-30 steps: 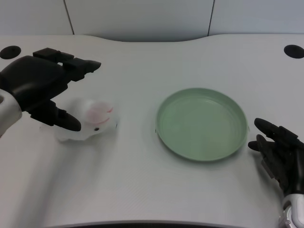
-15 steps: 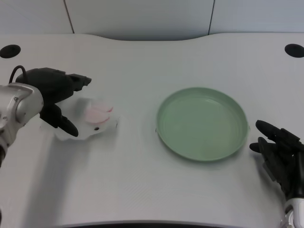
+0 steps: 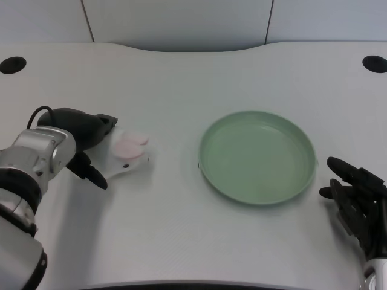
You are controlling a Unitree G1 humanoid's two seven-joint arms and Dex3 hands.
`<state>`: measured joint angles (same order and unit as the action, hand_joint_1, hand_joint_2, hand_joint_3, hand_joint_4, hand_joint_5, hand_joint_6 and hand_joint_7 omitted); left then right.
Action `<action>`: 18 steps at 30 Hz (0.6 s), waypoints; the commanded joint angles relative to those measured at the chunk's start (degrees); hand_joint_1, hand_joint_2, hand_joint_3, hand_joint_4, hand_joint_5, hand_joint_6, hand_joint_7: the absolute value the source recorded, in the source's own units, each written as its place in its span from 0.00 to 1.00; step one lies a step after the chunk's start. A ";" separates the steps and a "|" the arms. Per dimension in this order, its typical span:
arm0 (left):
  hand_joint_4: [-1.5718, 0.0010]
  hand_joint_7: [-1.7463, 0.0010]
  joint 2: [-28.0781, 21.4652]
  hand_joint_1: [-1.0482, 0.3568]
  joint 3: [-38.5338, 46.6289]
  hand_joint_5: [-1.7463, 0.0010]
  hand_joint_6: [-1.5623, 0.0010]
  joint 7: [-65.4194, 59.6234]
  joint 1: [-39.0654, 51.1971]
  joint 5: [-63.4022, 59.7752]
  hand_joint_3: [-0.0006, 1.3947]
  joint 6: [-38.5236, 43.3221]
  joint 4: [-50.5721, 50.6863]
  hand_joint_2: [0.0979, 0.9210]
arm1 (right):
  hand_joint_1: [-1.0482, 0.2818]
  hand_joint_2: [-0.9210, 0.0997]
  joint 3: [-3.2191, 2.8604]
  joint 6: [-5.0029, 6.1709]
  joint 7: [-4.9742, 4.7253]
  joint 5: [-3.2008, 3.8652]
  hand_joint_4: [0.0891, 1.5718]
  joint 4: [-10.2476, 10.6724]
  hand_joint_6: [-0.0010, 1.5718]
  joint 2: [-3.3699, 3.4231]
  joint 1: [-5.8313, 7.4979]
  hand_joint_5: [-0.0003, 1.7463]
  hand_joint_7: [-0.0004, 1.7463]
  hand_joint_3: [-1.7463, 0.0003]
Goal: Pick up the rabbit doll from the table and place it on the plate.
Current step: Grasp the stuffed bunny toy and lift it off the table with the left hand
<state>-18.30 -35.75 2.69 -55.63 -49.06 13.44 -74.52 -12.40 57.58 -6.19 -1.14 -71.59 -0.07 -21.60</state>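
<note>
The white rabbit doll [image 3: 128,153] with pink ears lies on the table, left of the plate. My left hand [image 3: 81,138] is low at the doll's left end. Its fingers [image 3: 106,122] reach over the doll's upper left edge and its thumb [image 3: 95,177] points along the lower left edge, so the doll's left part sits between them. Fingers and thumb stand apart, and the doll rests on the table. The green plate [image 3: 211,175] sits to the right of centre with nothing on it.
My right hand [image 3: 360,202] rests at the lower right, just past the plate's rim. Two dark round holes [image 3: 12,64] [image 3: 374,64] mark the table's far corners. The table's front edge runs along the bottom.
My left hand has dropped lower and drawn back toward me, coming down around the doll's left end. The doll and plate have stayed in place.
</note>
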 commanded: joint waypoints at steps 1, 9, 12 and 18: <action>1.00 1.00 1.24 0.00 -1.61 1.00 1.00 -1.57 -0.76 -0.91 0.00 -1.79 -1.47 0.97 | 0.58 0.00 -0.31 0.87 0.23 0.56 0.36 0.22 0.60 -0.63 1.17 0.64 0.00 0.83; 1.00 0.99 2.95 0.02 -4.44 1.00 0.98 -5.56 -0.85 -1.80 0.00 -5.01 -2.51 0.94 | 0.56 0.00 -0.01 0.72 -1.20 -0.12 0.35 0.59 0.60 -0.81 1.70 0.61 0.00 0.84; 0.93 0.95 3.06 0.08 -5.34 0.96 0.88 -8.14 -0.44 -2.44 0.00 -5.87 -2.96 0.87 | 0.56 0.00 0.17 0.46 -1.55 -0.31 0.35 0.79 0.60 -0.79 1.91 0.60 0.00 0.84; 0.92 0.96 2.39 0.32 -3.23 0.55 0.64 -10.37 0.68 -0.15 0.00 -4.79 -3.37 0.73 | 0.57 0.00 0.95 0.58 -3.36 -1.47 0.36 1.47 0.60 -1.05 2.36 0.58 0.00 0.84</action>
<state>-14.90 -39.40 -7.10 -56.35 -49.61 8.33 -77.23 -11.78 57.72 -8.74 -1.89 -70.78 -0.11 -20.06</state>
